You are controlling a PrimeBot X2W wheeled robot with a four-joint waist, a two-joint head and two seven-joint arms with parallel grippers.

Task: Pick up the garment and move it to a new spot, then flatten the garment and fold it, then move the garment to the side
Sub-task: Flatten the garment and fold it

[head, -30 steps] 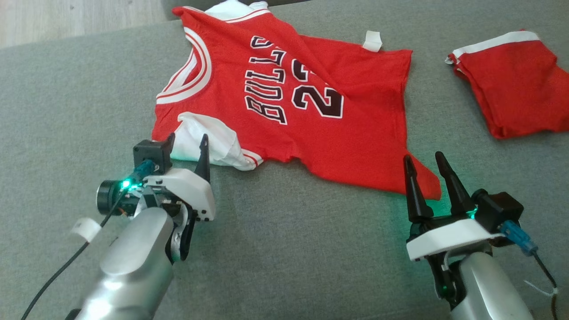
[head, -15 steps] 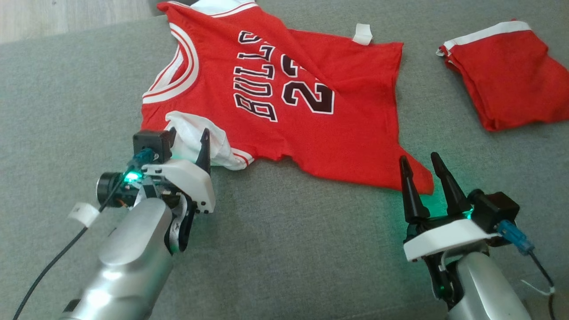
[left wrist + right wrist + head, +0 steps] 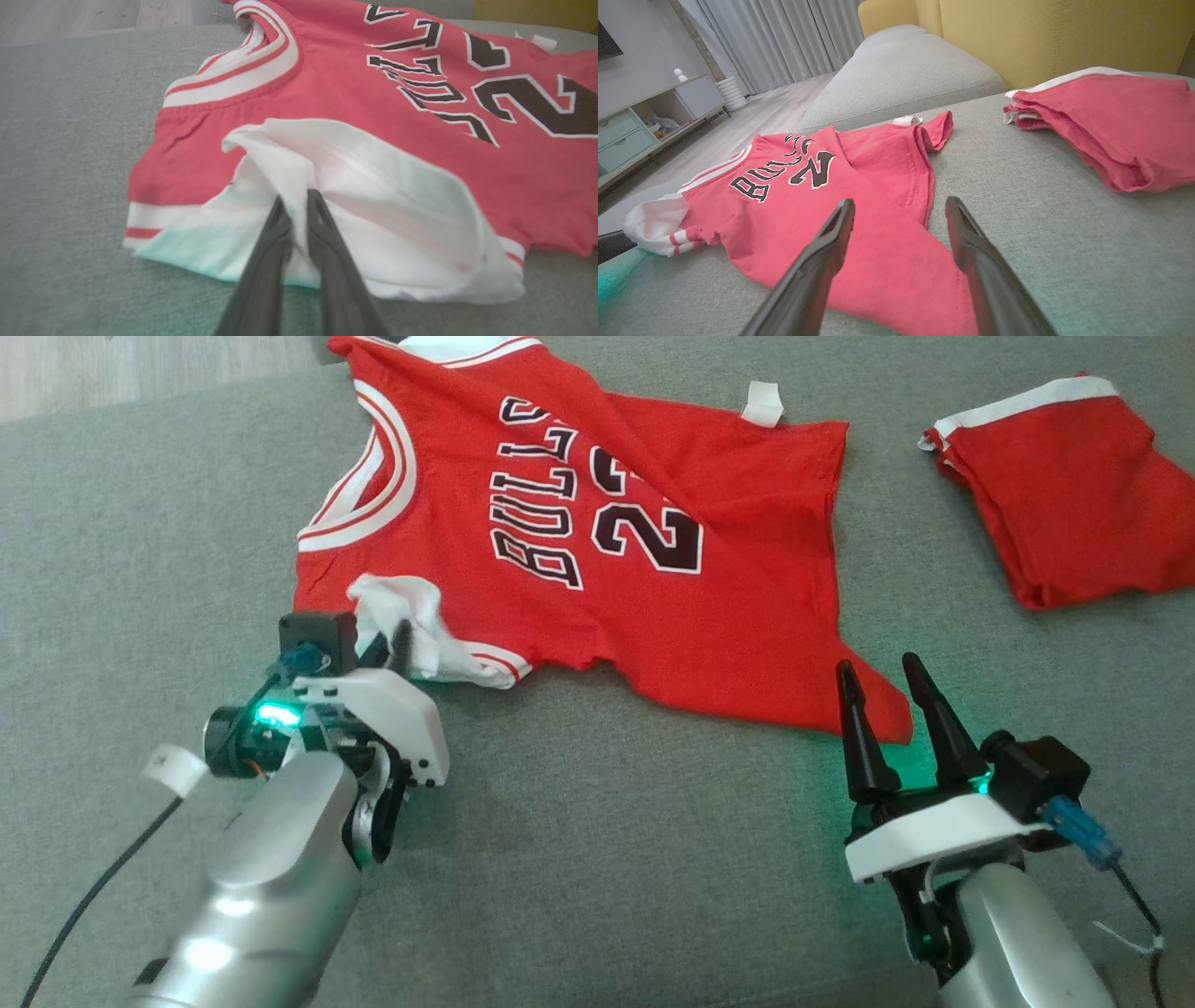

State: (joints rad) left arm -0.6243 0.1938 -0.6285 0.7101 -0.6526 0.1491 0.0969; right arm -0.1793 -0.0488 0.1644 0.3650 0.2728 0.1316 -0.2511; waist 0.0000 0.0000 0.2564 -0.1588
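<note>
Red jersey [image 3: 597, 569] spread on grey sofa [image 3: 607, 859], left claw [image 3: 295, 198] pinching its white sleeve [image 3: 373, 186], right claw [image 3: 878, 663] open beside hem corner [image 3: 892, 719]

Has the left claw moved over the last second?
Yes. The left gripper has drawn its fingers together, pinching the white sleeve; against the grey cushion its body has barely shifted.
</note>
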